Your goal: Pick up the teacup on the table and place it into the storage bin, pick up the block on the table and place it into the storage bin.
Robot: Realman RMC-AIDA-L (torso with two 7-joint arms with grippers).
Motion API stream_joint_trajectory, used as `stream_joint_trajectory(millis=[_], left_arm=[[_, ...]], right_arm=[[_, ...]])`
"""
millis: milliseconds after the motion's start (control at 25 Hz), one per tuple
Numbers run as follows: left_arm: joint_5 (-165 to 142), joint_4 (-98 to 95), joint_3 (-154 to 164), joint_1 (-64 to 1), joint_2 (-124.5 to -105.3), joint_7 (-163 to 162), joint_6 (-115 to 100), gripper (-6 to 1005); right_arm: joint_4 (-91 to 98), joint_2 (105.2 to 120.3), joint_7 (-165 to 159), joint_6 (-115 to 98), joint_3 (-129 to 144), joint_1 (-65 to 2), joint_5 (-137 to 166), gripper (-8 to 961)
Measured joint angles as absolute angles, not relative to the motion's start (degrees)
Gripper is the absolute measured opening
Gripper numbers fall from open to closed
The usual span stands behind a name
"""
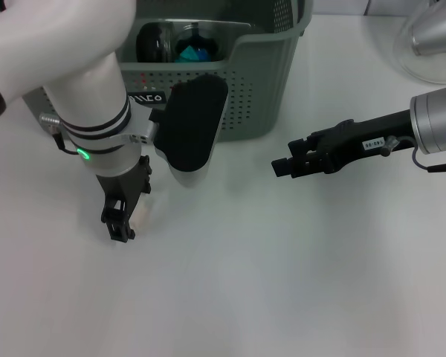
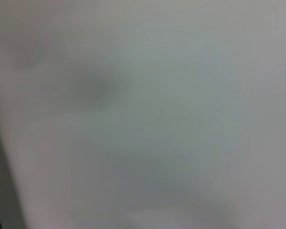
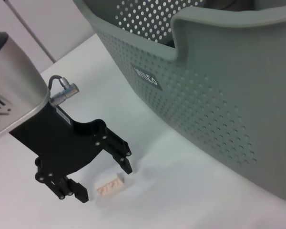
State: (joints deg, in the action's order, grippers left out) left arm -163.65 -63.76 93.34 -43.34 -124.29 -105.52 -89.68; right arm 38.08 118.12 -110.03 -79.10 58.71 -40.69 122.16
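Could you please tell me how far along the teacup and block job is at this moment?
Something dark with a blue item already sits inside the storage bin, possibly the teacup; I cannot confirm. In hand: the left end effector is lowered over the small wooden block on the table, fingers open either side, not yet closed. Left: grasping the block and binning it. The right end effector hovers aside.

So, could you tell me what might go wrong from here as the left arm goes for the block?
1. The block is small and lies flat on the table; the open left gripper could push it sideways or clip only an edge.
2. The storage bin stands close by, so the lift could catch its front wall.
3. The right gripper hovers near the bin's front, a possible crossing point.
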Motion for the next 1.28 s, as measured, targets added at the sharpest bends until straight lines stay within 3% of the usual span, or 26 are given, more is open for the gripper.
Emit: stream_joint_trajectory(millis=[720,800,1040,1280], left_arm=[[-163.65,-62.29,93.24,-43.5,-124.34,-105.48,-88.48,756],[-163.65,-62.26,93.3,-43.51,-124.35,-105.7,-88.22,555],[-162.84,-66.43,90.04,-43.22,-124.38,-106.28,-91.81,410],[-148.27,-73.82,66.27,-42.65,-124.4,-106.31,-108.26,422]], right_arm=[[37.96,118.12,-109.8,-79.01,58.71,-40.44,122.07,687],[37.96,118.12,-109.79,-79.01,58.71,-40.42,122.07,687],[38.0,118.13,-109.77,-79.01,58.71,-40.18,122.08,688],[38.39,118.0,-109.66,-79.36,58.71,-40.11,122.08,688]])
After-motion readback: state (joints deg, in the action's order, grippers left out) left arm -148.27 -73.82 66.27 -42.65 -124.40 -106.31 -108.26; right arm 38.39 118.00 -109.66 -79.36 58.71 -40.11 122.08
